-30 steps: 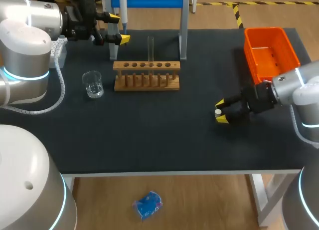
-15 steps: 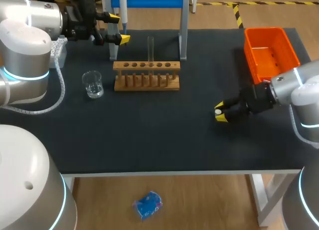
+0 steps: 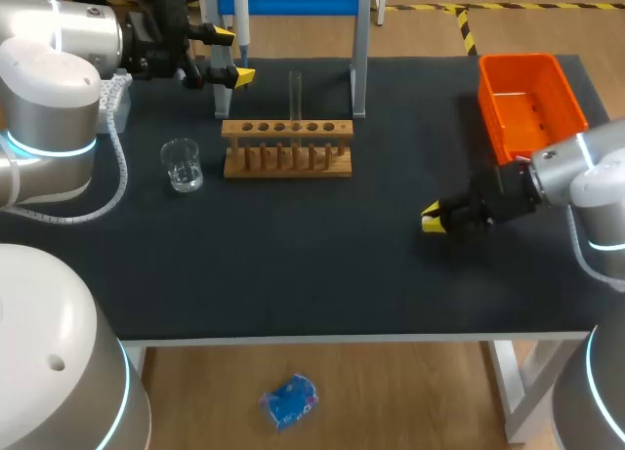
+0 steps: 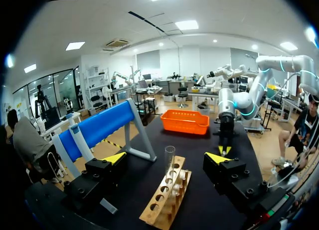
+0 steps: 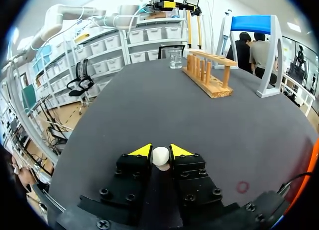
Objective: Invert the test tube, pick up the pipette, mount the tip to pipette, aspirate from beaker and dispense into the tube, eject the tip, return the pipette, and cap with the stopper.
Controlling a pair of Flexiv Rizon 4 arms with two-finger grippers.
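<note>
My right gripper lies low over the black table at the right. In the right wrist view its yellow tips press a small white stopper from both sides, so it is shut on it. A clear test tube stands upright in the wooden rack. The pipette hangs on the blue stand at the back. My left gripper hovers open beside that stand, with the tube and rack ahead of its spread fingers. A glass beaker sits left of the rack.
An orange bin stands at the back right corner, just behind my right arm. The stand's grey legs rise behind the rack. A white box shows at the far left edge behind my left arm.
My right gripper's fingers have closed in on the white stopper, which now sits pinched between the tips. The left arm has not moved.
</note>
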